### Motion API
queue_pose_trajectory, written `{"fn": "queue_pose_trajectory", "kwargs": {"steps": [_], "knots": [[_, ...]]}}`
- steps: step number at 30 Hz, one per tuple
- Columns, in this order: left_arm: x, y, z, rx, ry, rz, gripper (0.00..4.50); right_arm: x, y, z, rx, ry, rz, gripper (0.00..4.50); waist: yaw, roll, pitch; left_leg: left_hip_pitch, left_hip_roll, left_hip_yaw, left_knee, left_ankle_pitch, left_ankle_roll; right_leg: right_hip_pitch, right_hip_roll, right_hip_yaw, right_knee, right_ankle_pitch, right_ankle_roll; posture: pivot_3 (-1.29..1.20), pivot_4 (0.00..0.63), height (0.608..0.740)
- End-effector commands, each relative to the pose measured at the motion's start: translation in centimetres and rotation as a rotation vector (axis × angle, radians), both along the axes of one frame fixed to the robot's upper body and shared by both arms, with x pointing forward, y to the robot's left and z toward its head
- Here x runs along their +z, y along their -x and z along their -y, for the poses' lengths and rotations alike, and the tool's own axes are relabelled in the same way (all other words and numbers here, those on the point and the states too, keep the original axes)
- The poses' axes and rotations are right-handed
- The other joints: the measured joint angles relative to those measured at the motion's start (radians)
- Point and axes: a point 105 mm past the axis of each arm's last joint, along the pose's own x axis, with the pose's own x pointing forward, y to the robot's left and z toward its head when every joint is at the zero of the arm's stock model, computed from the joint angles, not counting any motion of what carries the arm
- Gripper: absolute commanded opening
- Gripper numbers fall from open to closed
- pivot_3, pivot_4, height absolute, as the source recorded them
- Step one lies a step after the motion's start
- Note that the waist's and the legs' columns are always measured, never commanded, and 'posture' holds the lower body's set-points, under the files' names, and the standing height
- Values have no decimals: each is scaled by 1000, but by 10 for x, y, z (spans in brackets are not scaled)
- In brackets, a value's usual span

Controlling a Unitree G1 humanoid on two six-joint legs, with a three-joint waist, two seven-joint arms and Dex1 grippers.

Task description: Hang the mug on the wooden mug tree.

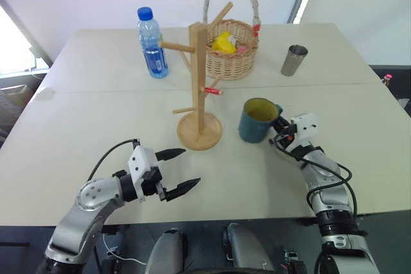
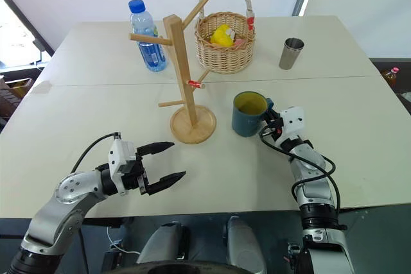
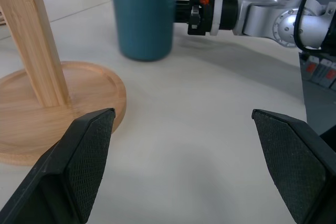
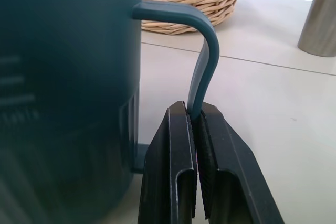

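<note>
At lower left the left gripper point(image 1: 180, 169) hovered with fingers spread wide, holding nothing. At centre stood the wooden mug tree point(image 1: 199, 94), and just right of it the mug point(image 1: 257, 120) sat on the table point(image 1: 96, 120), the right gripper point(image 4: 196, 129) clamped on its handle.

The mug point(image 1: 258, 120), dusty blue outside and yellow inside, stands upright on its base, its loop handle point(image 4: 202, 51) pinched between the closed jaws of the right gripper point(image 4: 195, 124). The wooden mug tree point(image 1: 200, 88), a square post with angled pegs on a round disc base, stands upright beyond the mug from those jaws, well apart.
</note>
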Motion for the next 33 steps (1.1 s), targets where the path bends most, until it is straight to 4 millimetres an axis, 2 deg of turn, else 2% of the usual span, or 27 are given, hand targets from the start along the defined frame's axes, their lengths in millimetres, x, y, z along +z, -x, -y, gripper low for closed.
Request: {"fn": "queue_pose_trajectory", "kwargs": {"steps": [1,6,10,18,23,28,33], "knots": [[10,-1,-3,12,-6,51,4500,24,7,-8,52,108,93,58,1,0,0,0,0,0,0,0,0,0,0,0,0,0,0,0,150,740],[12,-9,-18,63,-28,62,4500,50,37,-45,278,472,229,58,2,0,0,0,0,0,0,0,0,0,0,0,0,0,0,0,150,740],[13,-17,-25,86,-36,72,4500,73,56,-69,384,616,326,58,0,0,0,0,0,0,0,0,0,0,1,0,0,0,0,0,150,740],[19,-26,-42,119,-32,89,4500,118,68,-95,451,739,450,58,2,-1,1,0,0,-1,1,0,0,0,0,-1,0,0,0,0,150,740],[40,-32,-60,167,44,136,4500,149,67,-102,464,791,491,58,2,-1,1,0,0,-1,1,0,0,-1,0,-1,0,0,0,0,150,740],[48,-35,-65,180,63,147,4500,166,67,-112,496,804,502,58,3,-2,2,-1,0,-1,0,0,0,-1,0,-1,-1,0,0,0,150,740],[52,-34,-65,190,80,157,4500,173,64,-117,511,820,501,58,3,-2,2,-1,0,-1,0,0,0,-1,-1,-1,-1,0,0,0,150,740]]}}
